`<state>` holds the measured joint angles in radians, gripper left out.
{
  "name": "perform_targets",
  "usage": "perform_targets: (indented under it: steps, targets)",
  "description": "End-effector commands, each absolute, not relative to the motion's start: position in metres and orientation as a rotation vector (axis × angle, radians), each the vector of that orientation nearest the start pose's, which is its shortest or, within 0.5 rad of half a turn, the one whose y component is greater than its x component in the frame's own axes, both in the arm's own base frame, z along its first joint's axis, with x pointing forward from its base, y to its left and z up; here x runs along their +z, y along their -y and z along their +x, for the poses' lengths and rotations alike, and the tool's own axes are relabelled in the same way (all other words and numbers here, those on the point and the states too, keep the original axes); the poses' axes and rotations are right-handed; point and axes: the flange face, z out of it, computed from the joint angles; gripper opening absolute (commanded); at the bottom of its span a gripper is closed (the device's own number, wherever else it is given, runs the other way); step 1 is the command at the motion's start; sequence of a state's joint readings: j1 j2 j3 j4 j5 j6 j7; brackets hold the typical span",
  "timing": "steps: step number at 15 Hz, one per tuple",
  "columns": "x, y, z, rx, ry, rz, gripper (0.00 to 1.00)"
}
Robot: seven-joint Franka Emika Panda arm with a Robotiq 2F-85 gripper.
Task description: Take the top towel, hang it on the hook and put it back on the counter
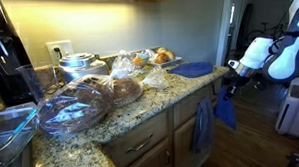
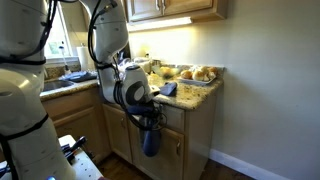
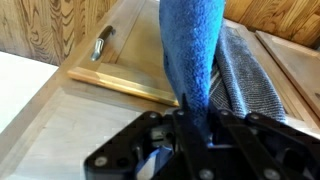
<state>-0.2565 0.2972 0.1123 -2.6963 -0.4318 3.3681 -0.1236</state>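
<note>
My gripper [image 1: 230,88] is shut on the top towel [image 1: 225,111], a bright blue cloth that hangs from the jaws in front of the cabinets at the end of the counter [image 1: 140,110]. In an exterior view the gripper [image 2: 146,112] holds the towel [image 2: 150,142] below the counter edge [image 2: 203,86]. In the wrist view the towel [image 3: 195,45] runs from between the fingers [image 3: 197,112] up across a cabinet door. A duller grey-blue towel [image 3: 243,72] lies right beside it. I cannot make out the hook.
Another blue towel [image 1: 194,69] lies on the counter's end. The grey-blue towel [image 1: 202,127] hangs on the cabinet front. Bagged bread [image 1: 125,89], plastic containers [image 1: 70,108] and pots [image 1: 79,64] crowd the counter. A metal handle [image 3: 103,42] sits on the cabinet door.
</note>
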Motion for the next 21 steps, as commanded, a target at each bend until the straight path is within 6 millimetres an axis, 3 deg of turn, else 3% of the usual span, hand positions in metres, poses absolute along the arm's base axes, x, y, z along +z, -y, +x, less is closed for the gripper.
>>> perform_targets:
  steps: [1, 5, 10, 15, 21]
  targets:
    - [0.208, 0.012, 0.406, -0.527, 0.649, -3.087, 0.09]
    - [0.231, 0.013, 0.405, -0.513, 0.678, -3.126, 0.09]
    - [0.273, 0.015, 0.408, -0.568, 0.686, -3.173, 0.09]
    - [0.315, 0.014, 0.417, -0.613, 0.726, -3.215, 0.09]
    - [0.348, 0.002, 0.435, -0.734, 0.894, -3.17, 0.09]
